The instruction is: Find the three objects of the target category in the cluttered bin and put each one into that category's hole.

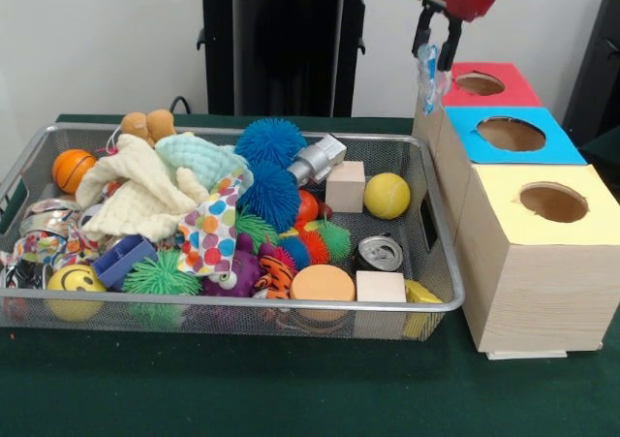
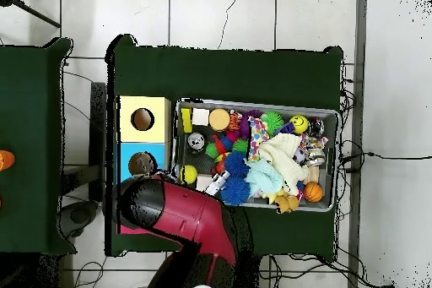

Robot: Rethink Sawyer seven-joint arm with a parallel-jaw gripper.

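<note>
My gripper [image 1: 435,47] hangs at the upper right, just left of the red-topped box [image 1: 504,93] and its round hole [image 1: 480,83]. It is shut on a small crumpled piece of clear bluish plastic [image 1: 427,74] that dangles below the fingers, beside the box's left edge. In the overhead view the red arm [image 2: 181,213] covers the gripper and the red box. The wire bin [image 1: 441,229] holds mixed clutter: a silver can [image 1: 317,159], a crushed can [image 1: 378,253], wooden blocks [image 1: 345,185], a yellow ball [image 1: 387,195], blue spiky balls [image 1: 270,171] and cloths [image 1: 145,190].
A blue-topped box [image 1: 557,146] and a yellow-topped box [image 1: 513,226], each with a round hole, stand in a row in front of the red one, right of the bin. Green cloth covers the table [image 1: 291,389]. Overhead, the yellow box [image 2: 156,107] and the blue box [image 2: 126,160] show.
</note>
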